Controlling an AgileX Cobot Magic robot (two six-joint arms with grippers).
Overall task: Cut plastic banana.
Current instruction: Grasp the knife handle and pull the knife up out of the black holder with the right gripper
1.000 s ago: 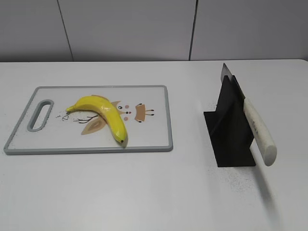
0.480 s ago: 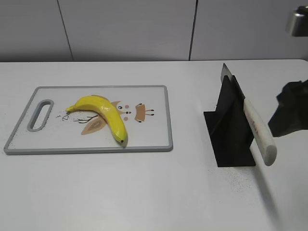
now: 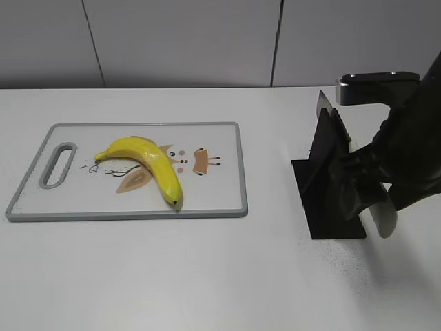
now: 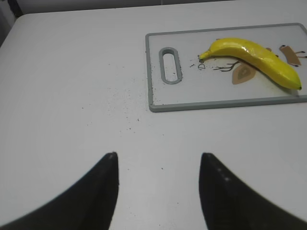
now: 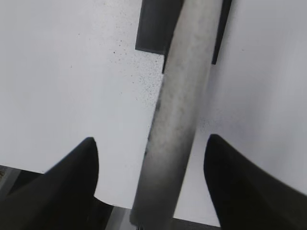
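Table (image 3: pixel 207 276) holds cutting board (image 3: pixel 227 203), banana (image 3: pixel 148 162) lying on it, uncut. Black stand (image 3: pixel 327 200) well right holds knife (image 5: pixel 180 96). Right gripper (image 5: pixel 151 165) spread wide, straddling knife handle, not clamped. Left gripper (image 4: pixel 158 165) apart, idle near board. Best: center handle between fingers, close firmly, lift along slot without tipping stand.

A white table (image 3: pixel 207 276) fills most of the scene, evenly lit, with fine dark specks scattered on its surface. Behind the table's far edge stands a pale grey panelled wall (image 3: pixel 179 41), split by thin dark vertical seams.
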